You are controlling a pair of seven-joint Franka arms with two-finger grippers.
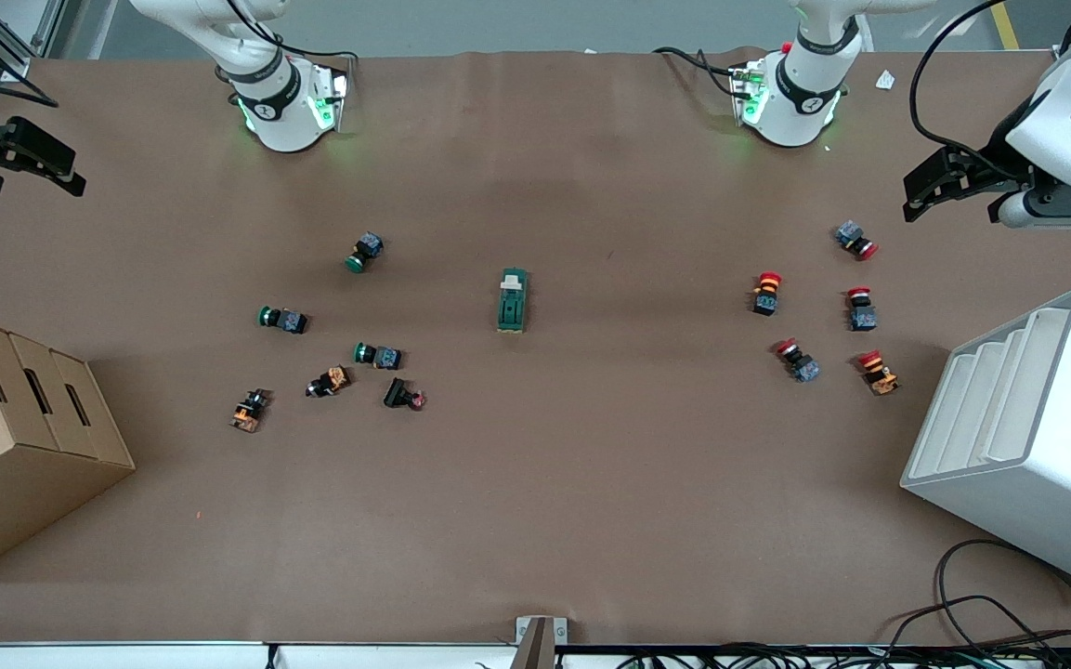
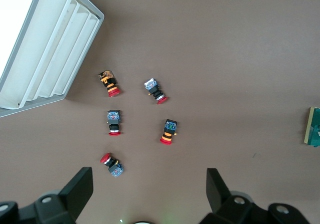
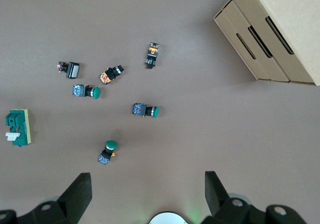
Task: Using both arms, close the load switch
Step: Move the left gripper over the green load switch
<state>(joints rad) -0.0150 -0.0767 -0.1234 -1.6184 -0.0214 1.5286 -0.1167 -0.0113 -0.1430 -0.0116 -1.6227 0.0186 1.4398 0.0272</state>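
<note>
While the load switch lies alone mid-table between the two button clusters, reachable from either end, the left gripper and right gripper hang spread wide, empty, over their own table ends.

**Two white robot arms with black grippers**

Two white jointed arms are showing black bands at their joints. The right arm and left arm are glowing green at their bases, with black cables trailing along them. Each is ending in a black gripper with angular fingers: right gripper, left gripper.
</note>
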